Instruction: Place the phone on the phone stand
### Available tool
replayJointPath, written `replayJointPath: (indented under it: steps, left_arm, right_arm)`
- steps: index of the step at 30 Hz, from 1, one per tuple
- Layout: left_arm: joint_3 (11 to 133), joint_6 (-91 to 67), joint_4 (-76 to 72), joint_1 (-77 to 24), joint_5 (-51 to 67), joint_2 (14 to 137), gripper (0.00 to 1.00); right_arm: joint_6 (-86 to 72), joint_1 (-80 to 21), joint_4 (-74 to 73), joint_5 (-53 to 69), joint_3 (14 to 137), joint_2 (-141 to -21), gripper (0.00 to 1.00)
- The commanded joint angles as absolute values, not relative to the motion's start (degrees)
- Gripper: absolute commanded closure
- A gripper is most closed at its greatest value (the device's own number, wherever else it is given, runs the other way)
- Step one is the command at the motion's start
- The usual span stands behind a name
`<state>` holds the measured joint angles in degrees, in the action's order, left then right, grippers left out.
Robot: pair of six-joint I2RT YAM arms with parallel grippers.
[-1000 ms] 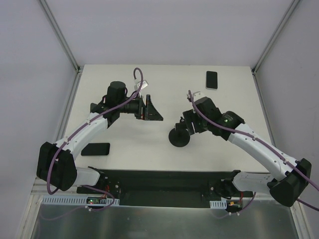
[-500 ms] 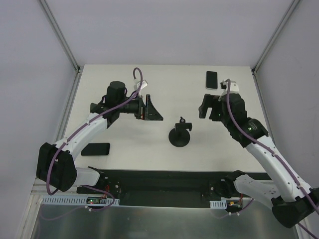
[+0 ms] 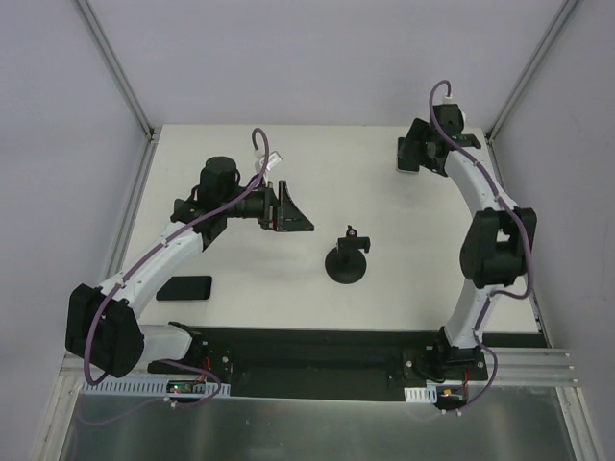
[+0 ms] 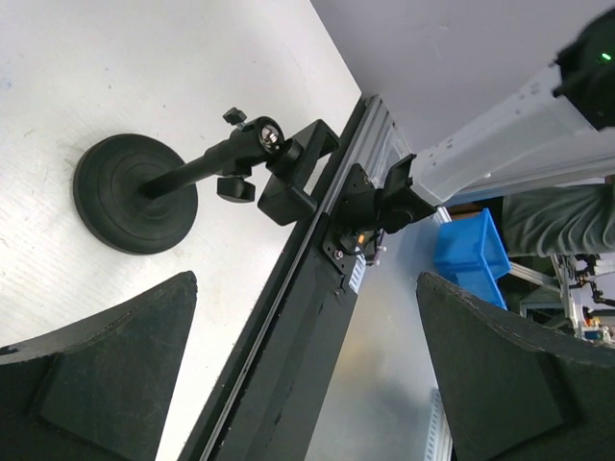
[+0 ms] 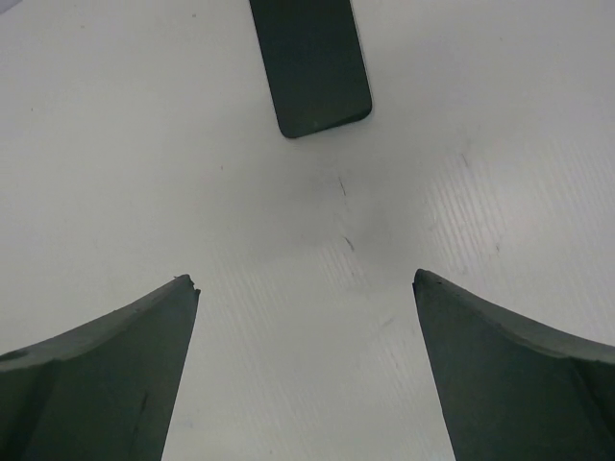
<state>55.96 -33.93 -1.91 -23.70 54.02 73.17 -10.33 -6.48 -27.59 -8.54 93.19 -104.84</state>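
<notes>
The black phone stand (image 3: 346,261) stands mid-table on a round base, its clamp on top; in the left wrist view it shows at upper left (image 4: 144,187). A dark phone (image 5: 309,62) lies flat at the back right, just ahead of my open, empty right gripper (image 5: 303,283). In the top view that phone is mostly hidden under the right gripper (image 3: 417,154). A second dark phone (image 3: 184,287) lies at the near left. My left gripper (image 3: 296,217) is open and empty, hovering left of the stand and pointing toward it (image 4: 306,280).
The table's back edge and right frame post (image 3: 495,134) are close to the right gripper. The black base rail (image 3: 307,355) runs along the near edge. A blue bin (image 4: 471,252) sits off the table.
My right arm has swung from beside the stand to the back right corner, over the phone there. The left arm has barely moved. The stand stays put.
</notes>
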Motion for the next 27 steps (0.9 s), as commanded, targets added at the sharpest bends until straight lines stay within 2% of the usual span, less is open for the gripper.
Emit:
replayJointPath:
  steps: [1,5,8,14,24,27]
  left_arm:
    - [55.0,-35.5,-5.6,-24.3,56.3,71.1,0.04]
    - [54.6,-36.6,-7.0,-24.3,57.4,71.0,0.02]
    - [54.0,-37.2,-8.5,-24.3,57.7,70.6,0.01]
    - [53.6,-37.5,-9.2,-24.3,58.0,71.4,0.01]
    - [53.3,-38.6,-10.7,-24.3,58.7,71.5,0.01]
    - [53.3,-38.7,-10.8,-24.3,58.7,72.1,0.01]
  right_arm:
    - [-8.3,-5.4,-27.6,-7.0,105.5,-115.8,0.04]
    - [-7.2,-3.9,-28.4,-5.1,117.6,-127.9,0.04]
    - [-8.6,-2.2,-29.1,-3.8,121.8,-133.7,0.03]
    - [-5.7,-0.7,-29.9,-3.0,128.1,-139.7,0.04]
    - [-6.9,-0.4,-29.3,6.4,134.4,-147.1,0.04]
    - [-7.7,-0.7,-30.4,4.4,136.4,-148.4,0.04]
